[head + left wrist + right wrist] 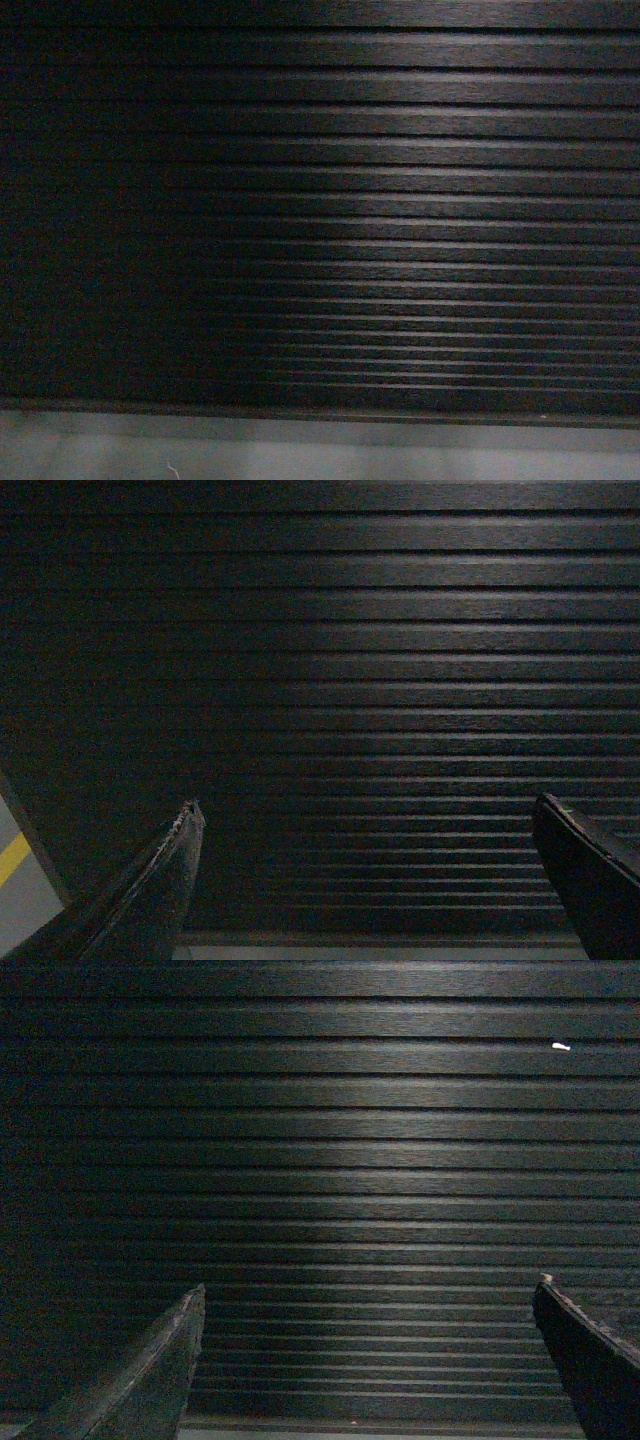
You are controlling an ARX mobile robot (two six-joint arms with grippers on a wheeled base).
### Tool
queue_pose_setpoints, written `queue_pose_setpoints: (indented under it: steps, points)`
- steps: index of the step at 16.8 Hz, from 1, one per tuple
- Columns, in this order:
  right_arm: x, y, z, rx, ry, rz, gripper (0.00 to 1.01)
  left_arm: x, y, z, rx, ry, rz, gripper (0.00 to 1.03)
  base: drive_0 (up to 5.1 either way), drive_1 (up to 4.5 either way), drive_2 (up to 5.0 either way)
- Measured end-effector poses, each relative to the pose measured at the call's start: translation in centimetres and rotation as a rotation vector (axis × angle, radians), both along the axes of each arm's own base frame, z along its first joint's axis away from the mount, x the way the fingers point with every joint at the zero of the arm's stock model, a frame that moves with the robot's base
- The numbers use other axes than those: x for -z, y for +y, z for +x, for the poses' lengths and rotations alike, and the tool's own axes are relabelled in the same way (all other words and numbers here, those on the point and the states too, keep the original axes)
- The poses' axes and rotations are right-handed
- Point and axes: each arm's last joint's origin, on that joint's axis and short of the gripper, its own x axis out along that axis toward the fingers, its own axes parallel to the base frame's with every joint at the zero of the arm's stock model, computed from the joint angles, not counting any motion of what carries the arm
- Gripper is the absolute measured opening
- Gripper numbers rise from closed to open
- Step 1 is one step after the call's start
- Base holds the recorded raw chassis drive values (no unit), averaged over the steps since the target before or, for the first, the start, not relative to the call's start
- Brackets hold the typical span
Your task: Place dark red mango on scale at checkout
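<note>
Left gripper (365, 815) spread wide, nothing between its dark fingers (160, 880), pointing straight at the ribbed panel (400, 680). Right gripper (370, 1295) likewise spread wide and unladen, facing the same panel, level.

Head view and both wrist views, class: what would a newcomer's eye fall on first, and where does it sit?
The checkout grabs the eye first: its dark, horizontally ribbed front panel fills nearly all of every view, with a pale strip of floor below it. Next come the left gripper and right gripper, each with dark fingers spread wide at the bottom corners and holding nothing. A yellow floor line shows at the lower left of the left wrist view.
</note>
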Motion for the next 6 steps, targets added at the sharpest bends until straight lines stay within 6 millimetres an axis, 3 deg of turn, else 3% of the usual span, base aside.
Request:
queue_pose_setpoints:
  steps: [6]
  points:
    - [0.0,0.0,0.0,0.0,0.0,0.0,0.98,0.0,0.0,0.0,0.0,0.0,0.0,0.98,0.0,0.0,0.0]
